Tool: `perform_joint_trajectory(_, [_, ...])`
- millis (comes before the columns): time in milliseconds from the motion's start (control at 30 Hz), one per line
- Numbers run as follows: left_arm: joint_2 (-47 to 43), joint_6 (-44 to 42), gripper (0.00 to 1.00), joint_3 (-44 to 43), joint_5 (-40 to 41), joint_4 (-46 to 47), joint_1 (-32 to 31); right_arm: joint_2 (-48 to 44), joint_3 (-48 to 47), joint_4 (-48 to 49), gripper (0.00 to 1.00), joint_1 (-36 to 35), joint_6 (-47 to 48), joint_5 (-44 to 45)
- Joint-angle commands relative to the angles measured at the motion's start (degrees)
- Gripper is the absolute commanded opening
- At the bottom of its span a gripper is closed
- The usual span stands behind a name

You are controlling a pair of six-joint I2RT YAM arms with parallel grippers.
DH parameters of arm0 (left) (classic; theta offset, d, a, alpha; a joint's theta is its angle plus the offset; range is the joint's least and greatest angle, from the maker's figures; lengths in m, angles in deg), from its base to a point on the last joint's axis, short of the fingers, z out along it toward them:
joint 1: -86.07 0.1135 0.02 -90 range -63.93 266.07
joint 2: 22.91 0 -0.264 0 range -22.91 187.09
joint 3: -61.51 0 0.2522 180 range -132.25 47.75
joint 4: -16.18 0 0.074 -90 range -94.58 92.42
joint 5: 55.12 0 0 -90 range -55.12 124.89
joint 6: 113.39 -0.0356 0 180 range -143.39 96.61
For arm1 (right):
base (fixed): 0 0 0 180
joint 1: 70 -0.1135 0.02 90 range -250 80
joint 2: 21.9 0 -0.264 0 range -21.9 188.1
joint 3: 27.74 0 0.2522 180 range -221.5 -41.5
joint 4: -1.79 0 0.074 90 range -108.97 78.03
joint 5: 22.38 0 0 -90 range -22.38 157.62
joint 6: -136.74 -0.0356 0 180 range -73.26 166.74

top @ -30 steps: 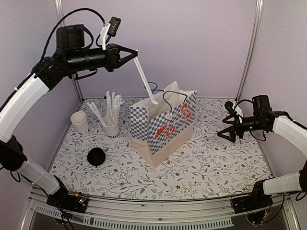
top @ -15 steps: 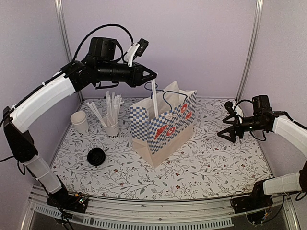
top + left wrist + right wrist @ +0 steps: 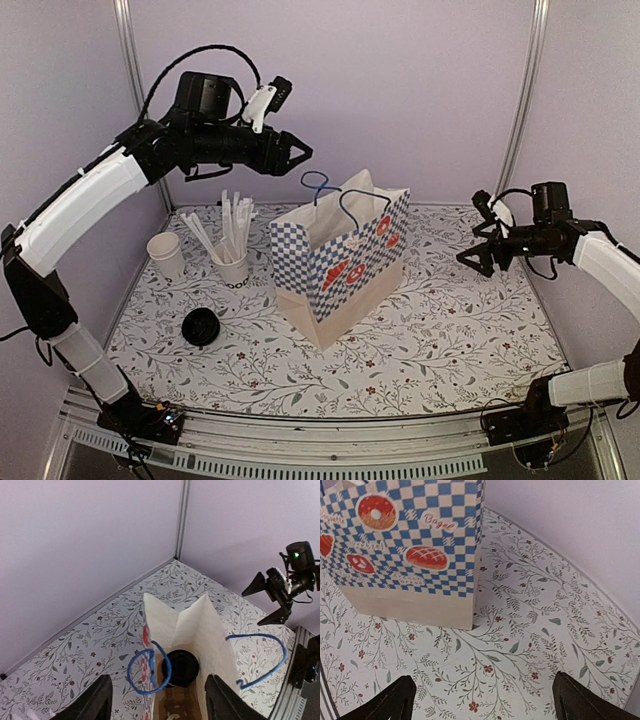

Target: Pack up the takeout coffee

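Left gripper (image 3: 303, 160) hung spread and empty over the mouth of the checkered paper bag (image 3: 340, 265). The takeout coffee (image 3: 180, 667) stood upright on the bag's floor straight beneath it, lid up. That made the left arm far the nearer, with the right gripper (image 3: 474, 247), also spread and empty, well off the bag's right side. Only the black lid showed; the bag's walls hid the cup body, and the top view missed the coffee entirely.

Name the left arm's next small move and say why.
Probably swing the left gripper down toward the takeout coffee in the bag. Its jaws hang open and empty over the checkered bag, which already shows a black lid inside.
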Motion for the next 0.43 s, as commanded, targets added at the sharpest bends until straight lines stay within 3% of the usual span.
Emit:
perform_joint_trajectory(0, [-6.15,1.34,0.70,4.72,10.30,-0.50,6.24,0.06,-8.34,7.48,0.99,-0.08,-10.40,12.24])
perform_joint_trajectory(233, [-18.34,2.95,0.82,25.82,10.54,9.72,17.64,1.25,-16.80,13.83,0.99,-0.16,-23.12,29.04])
perform_joint_trajectory(367, [-21.57,1.78,0.88,30.95,10.99,12.39,18.97,0.79,-16.05,14.32,0.99,-0.15,-22.93,27.92])
perform_joint_trajectory(400, [-22.01,2.07,0.95,31.54,10.89,12.59,18.97,0.64,-15.41,14.69,0.99,-0.14,-23.55,27.21])
